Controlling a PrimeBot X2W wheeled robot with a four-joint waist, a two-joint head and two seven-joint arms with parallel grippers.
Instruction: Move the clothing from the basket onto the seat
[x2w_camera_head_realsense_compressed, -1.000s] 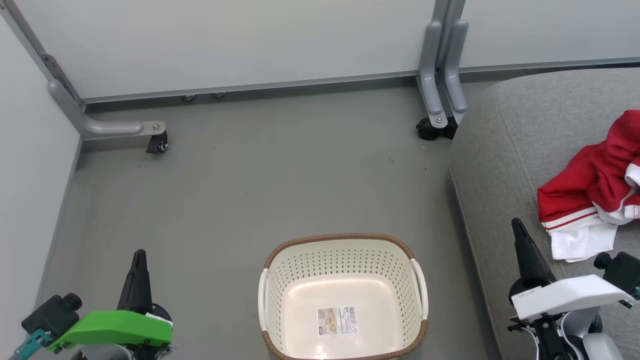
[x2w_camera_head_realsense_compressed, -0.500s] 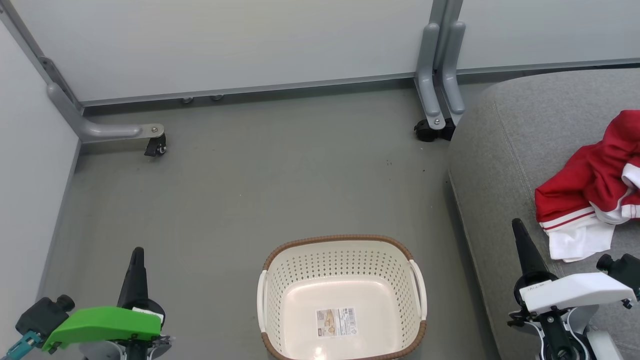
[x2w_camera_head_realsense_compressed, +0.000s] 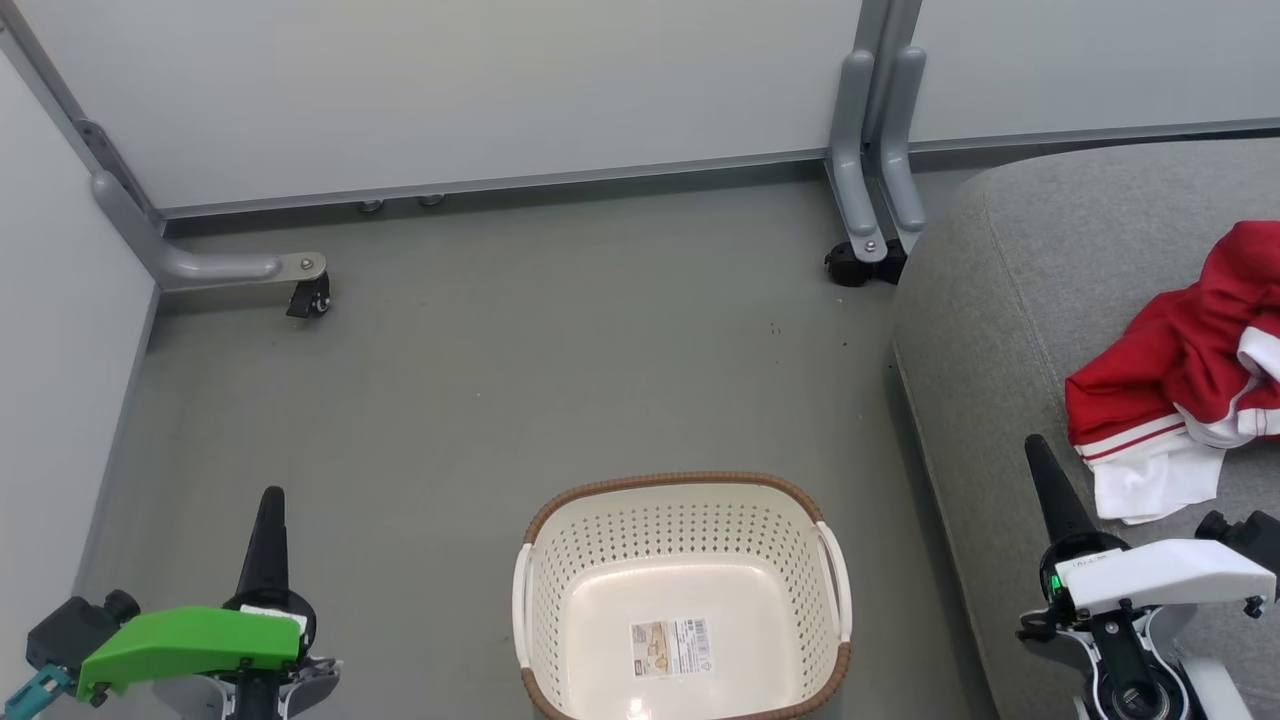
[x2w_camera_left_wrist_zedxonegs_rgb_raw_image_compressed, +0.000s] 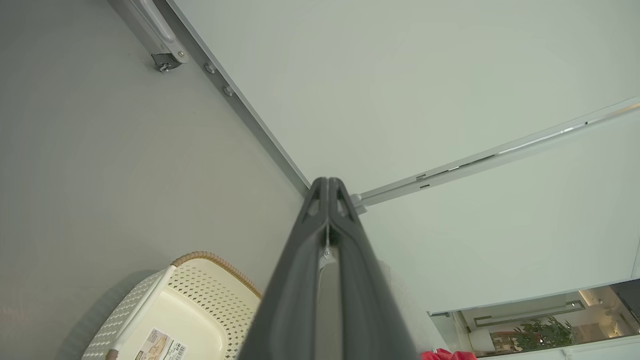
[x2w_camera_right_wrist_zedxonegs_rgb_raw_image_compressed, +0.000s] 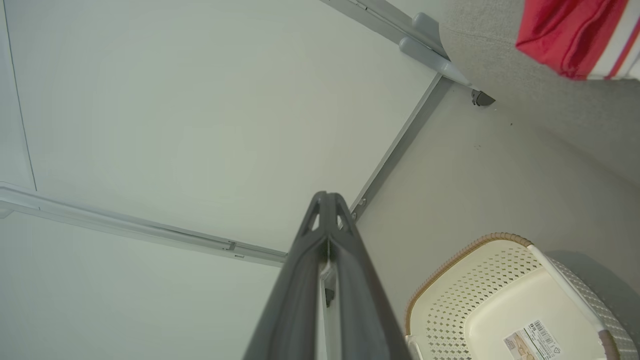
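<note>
Basket (x2w_camera_head_realsense_compressed: 680, 520): empty. Clothing (x2w_camera_head_realsense_compressed: 1170, 390): right of basket, on seat (x2w_camera_head_realsense_compressed: 1010, 330). Left pincer (x2w_camera_head_realsense_compressed: 271, 500), right pincer (x2w_camera_head_realsense_compressed: 1034, 450): fingers together, holding nothing; task seemingly complete.

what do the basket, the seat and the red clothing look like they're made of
The basket: cream moulded plastic by its look, slightly glossy, its walls punched with holes; the brown rim looks woven, perhaps plastic too. The seat: grey matte woven upholstery, with a stitched seam. The clothing: soft red fabric with white trim, crumpled in folds.
</note>
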